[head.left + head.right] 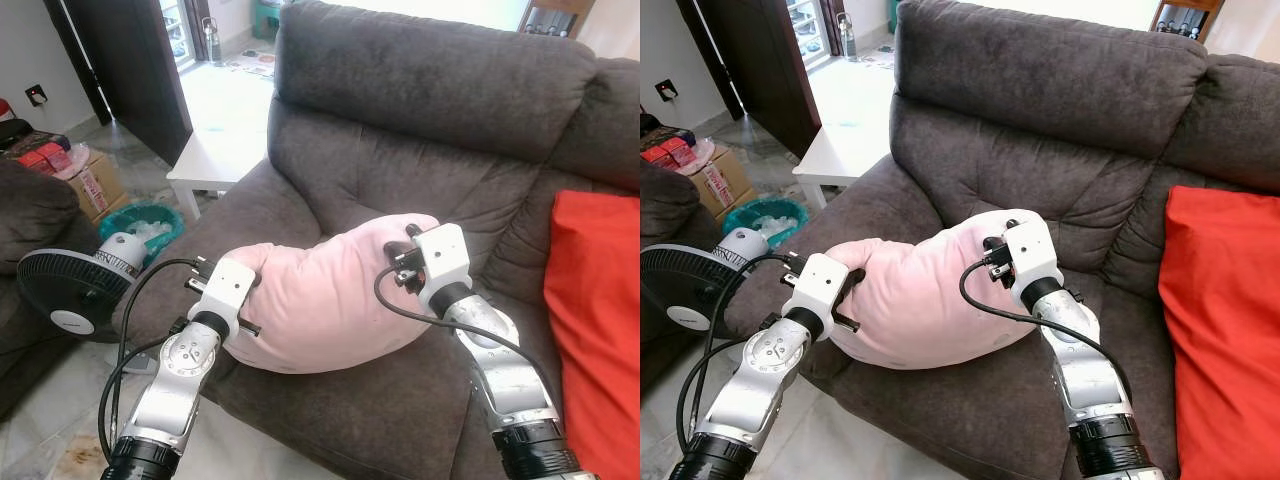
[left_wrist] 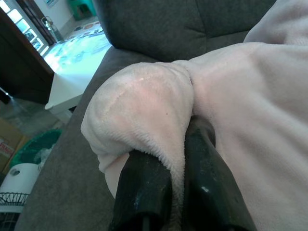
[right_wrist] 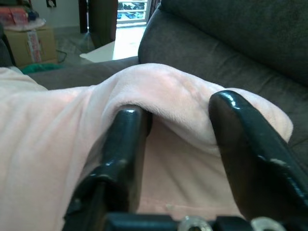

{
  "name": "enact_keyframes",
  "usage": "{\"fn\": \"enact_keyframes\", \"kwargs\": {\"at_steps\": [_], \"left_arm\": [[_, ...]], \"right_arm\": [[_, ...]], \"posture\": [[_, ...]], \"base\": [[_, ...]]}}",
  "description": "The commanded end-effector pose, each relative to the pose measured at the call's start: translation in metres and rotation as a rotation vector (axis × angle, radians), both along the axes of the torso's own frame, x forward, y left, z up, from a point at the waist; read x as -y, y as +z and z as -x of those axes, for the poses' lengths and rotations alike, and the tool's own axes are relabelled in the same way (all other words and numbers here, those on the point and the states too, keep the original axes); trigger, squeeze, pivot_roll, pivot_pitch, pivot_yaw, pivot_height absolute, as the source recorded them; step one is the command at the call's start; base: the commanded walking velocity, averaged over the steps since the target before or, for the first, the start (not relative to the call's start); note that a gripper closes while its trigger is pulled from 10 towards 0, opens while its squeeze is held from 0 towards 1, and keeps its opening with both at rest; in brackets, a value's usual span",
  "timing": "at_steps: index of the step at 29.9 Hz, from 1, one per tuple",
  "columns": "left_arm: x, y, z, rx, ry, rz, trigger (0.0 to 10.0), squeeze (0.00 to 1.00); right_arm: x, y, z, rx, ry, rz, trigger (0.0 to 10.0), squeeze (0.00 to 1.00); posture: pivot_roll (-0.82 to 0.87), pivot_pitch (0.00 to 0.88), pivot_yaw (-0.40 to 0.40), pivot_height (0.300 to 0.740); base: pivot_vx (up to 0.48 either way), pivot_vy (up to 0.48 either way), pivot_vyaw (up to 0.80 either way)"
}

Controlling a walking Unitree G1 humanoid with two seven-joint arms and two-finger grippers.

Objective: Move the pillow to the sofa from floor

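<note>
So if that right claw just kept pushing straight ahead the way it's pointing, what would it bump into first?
The right gripper already has a fold of the pink pillow between its fingers, so it meets more pillow at once. Beyond that, probably the grey sofa's backrest, though depth is hard to judge.

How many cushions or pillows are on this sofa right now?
2. The pink pillow lies on the sofa seat, held between the left gripper and right gripper. The red cushion leans farther right.
</note>
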State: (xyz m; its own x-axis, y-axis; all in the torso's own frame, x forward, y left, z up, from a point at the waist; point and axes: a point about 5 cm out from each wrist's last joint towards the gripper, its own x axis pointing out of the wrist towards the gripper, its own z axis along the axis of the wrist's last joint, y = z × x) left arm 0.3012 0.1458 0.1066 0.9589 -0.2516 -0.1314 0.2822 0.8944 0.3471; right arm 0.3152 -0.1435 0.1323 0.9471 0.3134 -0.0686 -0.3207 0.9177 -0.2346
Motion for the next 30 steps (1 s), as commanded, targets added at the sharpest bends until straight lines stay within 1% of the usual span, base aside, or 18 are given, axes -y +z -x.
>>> {"fn": "enact_keyframes", "kwargs": {"at_steps": [1, 2, 3, 4, 20, 21, 22, 23, 24, 25, 26, 27, 28, 30], "left_arm": [[0.009, 0.008, -0.004, 0.047, -0.044, -0.019, 10.0, 0.0], [0.009, 0.008, -0.004, 0.045, -0.036, -0.021, 10.0, 0.0], [0.008, 0.007, -0.005, 0.043, -0.029, -0.026, 10.0, 0.0], [0.006, 0.006, -0.005, 0.039, -0.018, -0.031, 10.0, 0.0], [0.001, 0.001, -0.004, 0.02, 0.01, -0.058, 10.0, 0.0], [0.001, 0.0, -0.004, 0.017, 0.013, -0.065, 10.0, 0.0], [0.0, -0.001, -0.004, 0.014, 0.016, -0.071, 10.0, 0.0], [0.0, -0.001, -0.004, 0.013, 0.019, -0.074, 10.0, 0.0], [0.0, -0.002, -0.004, 0.013, 0.02, -0.075, 10.0, 0.0], [0.0, -0.002, -0.004, 0.013, 0.02, -0.075, 10.0, 0.0], [0.0, -0.002, -0.005, 0.013, 0.021, -0.076, 10.0, 0.0], [0.0, -0.002, -0.005, 0.013, 0.022, -0.077, 10.0, 0.0], [0.0, -0.002, -0.005, 0.014, 0.023, -0.077, 10.0, 0.0], [0.001, -0.002, -0.005, 0.015, 0.025, -0.077, 10.0, 0.0]], "right_arm": [[-0.01, 0.007, 0.001, 0.036, 0.055, 0.018, 10.0, 1.0], [-0.009, 0.005, 0.0, 0.029, 0.048, 0.035, 10.0, 1.0], [-0.007, 0.004, 0.0, 0.023, 0.04, 0.045, 10.0, 0.79], [-0.004, 0.001, 0.0, 0.009, 0.026, 0.055, 10.0, 0.0], [0.003, 0.0, -0.001, -0.001, -0.004, 0.073, 10.0, 0.0], [0.007, -0.001, -0.001, -0.005, -0.005, 0.112, 10.0, 0.31], [0.013, -0.002, -0.002, -0.005, -0.01, 0.206, 10.0, 1.0], [0.017, -0.004, -0.003, -0.005, -0.015, 0.274, 10.0, 1.0], [0.019, -0.004, -0.003, -0.004, -0.017, 0.315, 10.0, 1.0], [0.019, -0.004, -0.003, -0.004, -0.017, 0.315, 10.0, 1.0], [0.022, -0.005, -0.004, 0.0, -0.026, 0.36, 10.0, 1.0], [0.023, -0.006, -0.005, -0.002, -0.029, 0.382, 10.0, 0.84], [0.023, -0.008, -0.004, -0.006, -0.025, 0.404, 10.0, 0.0], [0.022, -0.012, -0.003, -0.016, -0.017, 0.424, 10.0, 0.0]], "posture": [[0.15, 0.046, -0.039, 0.74], [0.15, 0.044, -0.039, 0.74], [0.15, 0.044, -0.039, 0.74], [0.15, 0.045, -0.04, 0.74], [0.15, 0.052, -0.041, 0.74], [0.15, 0.053, -0.04, 0.74], [0.15, 0.054, -0.04, 0.74], [0.15, 0.054, -0.04, 0.74], [0.15, 0.054, -0.04, 0.74], [0.15, 0.054, -0.04, 0.74], [0.15, 0.054, -0.04, 0.74], [0.15, 0.054, -0.041, 0.74], [0.15, 0.055, -0.041, 0.74], [0.15, 0.055, -0.042, 0.74]], "base": [[0.0, 0.0, 0.0], [0.0, 0.0, 0.0], [0.0, 0.0, 0.0], [0.0, 0.0, 0.0], [0.0, 0.0, 0.0], [0.0, 0.0, 0.0], [0.0, 0.0, 0.0], [0.0, 0.0, 0.0], [0.0, 0.0, 0.0], [0.0, 0.0, 0.0], [0.0, 0.0, 0.0], [0.0, 0.0, 0.0], [0.0, 0.0, 0.0], [0.0, 0.0, 0.0]]}}
